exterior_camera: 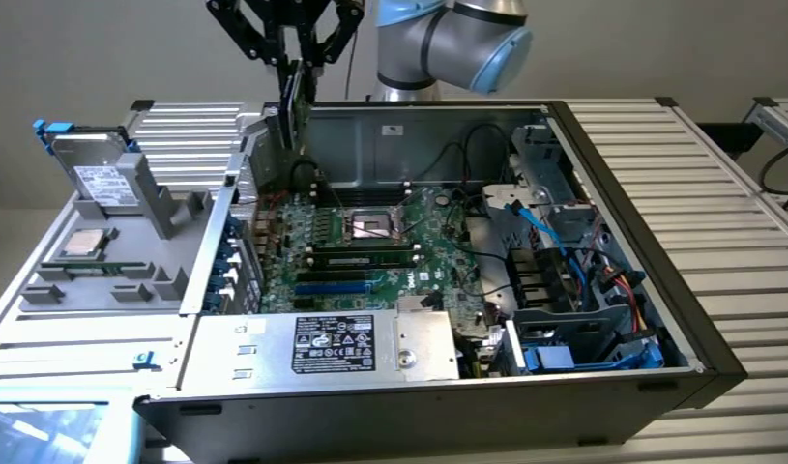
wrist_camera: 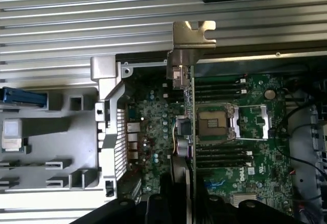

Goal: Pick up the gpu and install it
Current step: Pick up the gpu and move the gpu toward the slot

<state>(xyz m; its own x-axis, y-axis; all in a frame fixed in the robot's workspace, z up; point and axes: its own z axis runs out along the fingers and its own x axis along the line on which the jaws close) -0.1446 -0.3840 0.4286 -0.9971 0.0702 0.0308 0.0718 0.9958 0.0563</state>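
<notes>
One gripper (exterior_camera: 290, 60) holds the gpu (exterior_camera: 292, 108) tight, over the open computer case (exterior_camera: 407, 420): picked up, but not yet plugged in.

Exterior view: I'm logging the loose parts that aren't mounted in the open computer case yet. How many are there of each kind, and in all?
gpu, gripped by the end effector: 1
hard drive with white label, on the grey tray: 1
silver square chip, on the grey tray: 1
green memory stick, on the grey tray: 1
Total: 4
</notes>
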